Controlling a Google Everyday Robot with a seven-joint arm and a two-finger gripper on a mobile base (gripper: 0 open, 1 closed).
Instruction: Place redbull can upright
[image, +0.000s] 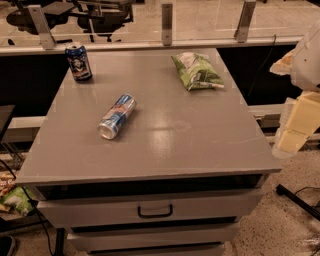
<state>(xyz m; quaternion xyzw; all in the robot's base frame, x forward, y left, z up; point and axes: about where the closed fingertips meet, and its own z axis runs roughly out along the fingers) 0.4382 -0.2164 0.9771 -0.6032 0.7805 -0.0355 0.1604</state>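
Drawer handle (155, 211) shows below the near edge of the desk (200, 150). Redbull can (116, 116) lies on its side left of centre, closer to the left edge than the right. One silver end faces the near-left corner and the long axis runs diagonally toward the far right. Nothing touches it.

End effector (299, 120) hangs off the desk beyond the right edge, well apart from the can. It is open; nothing visibly held.

Green chip bag (196, 71) lies toward the far-right corner. Dark-blue can (79, 62) stands upright at the far-left corner.

Judgement: the step in hand is approach and grasp. Come across from the right and grip across the can's narrow body, not along it. A glancing touch would likely roll it, so close squarely near mid-length. Rotate to vertical and seat the base flat before release, keeping off the left edge.
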